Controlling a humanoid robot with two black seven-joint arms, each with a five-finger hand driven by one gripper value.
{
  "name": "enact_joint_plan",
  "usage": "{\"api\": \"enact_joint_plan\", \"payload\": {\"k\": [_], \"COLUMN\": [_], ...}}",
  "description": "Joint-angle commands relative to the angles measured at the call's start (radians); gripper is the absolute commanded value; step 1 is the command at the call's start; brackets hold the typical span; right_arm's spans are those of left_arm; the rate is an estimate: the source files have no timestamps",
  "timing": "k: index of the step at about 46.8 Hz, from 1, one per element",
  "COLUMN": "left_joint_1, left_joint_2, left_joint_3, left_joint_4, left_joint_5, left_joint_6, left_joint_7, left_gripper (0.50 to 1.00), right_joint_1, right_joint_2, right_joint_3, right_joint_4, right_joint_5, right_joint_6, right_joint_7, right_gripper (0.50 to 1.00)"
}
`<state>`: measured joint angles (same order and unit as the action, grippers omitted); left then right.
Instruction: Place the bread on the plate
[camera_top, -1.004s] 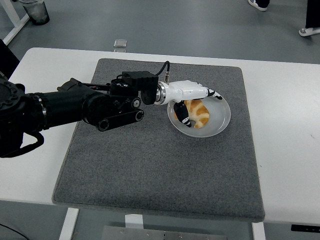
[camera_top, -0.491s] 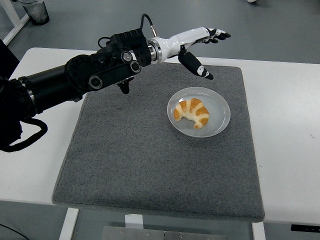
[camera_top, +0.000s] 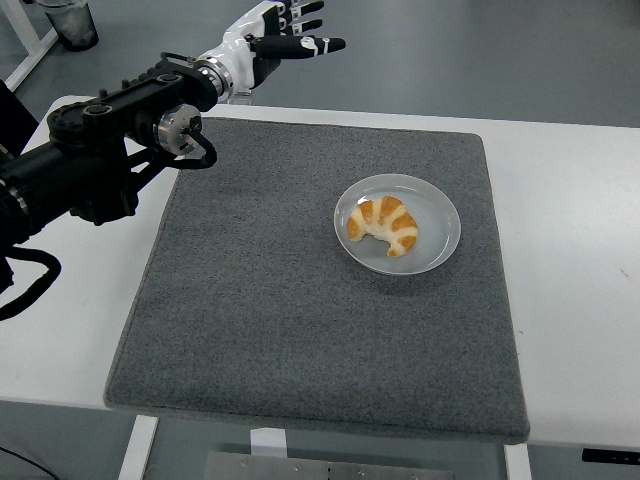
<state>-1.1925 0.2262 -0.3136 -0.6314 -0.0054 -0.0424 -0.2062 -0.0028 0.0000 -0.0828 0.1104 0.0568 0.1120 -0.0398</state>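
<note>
The bread — a croissant, golden with paler stripes — lies inside the plate, a little toward its left side and resting on the bottom, so the placing looks done. The plate sits on the grey mat, in its far right part, and the mat covers the middle of the white table.

The left hand is high at the far left, beyond the mat's back edge and well apart from the plate. Its fingers are spread and straight, holding nothing — a hand with no further business at the plate, by the look of it. The black arm slants in from the left edge over the table corner.

Nothing seems left to correct: the bread is wholly within the rim, not hanging over it
</note>
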Motion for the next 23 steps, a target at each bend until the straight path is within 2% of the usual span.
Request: {"api": "enact_joint_plan", "payload": {"k": [1,14,23], "left_joint_1": [0.046,0.237,0.306], "left_joint_2": [0.001,-0.001,-0.013], "left_joint_3": [-0.051,-0.364,-0.473], "left_joint_4": [0.009,0.007,0.006], "left_joint_5": [-0.048,-0.065,-0.090], "left_joint_6": [0.004,0.006,-0.002], "left_joint_7": [0.001,0.002,0.001], "left_gripper": [1.000,1.000,1.000], "right_joint_1": [0.000,0.000,-0.005], "right_joint_2": [0.000,0.000,0.000], "right_joint_3": [0.000,0.000,-0.005], "right_joint_4": [0.000,0.000,0.000], "right_joint_5": [0.000,0.000,0.000], "right_joint_6": [0.000,0.000,0.002], "right_joint_7": [0.000,0.000,0.000], "right_gripper": [0.952,0.952,0.952]}}
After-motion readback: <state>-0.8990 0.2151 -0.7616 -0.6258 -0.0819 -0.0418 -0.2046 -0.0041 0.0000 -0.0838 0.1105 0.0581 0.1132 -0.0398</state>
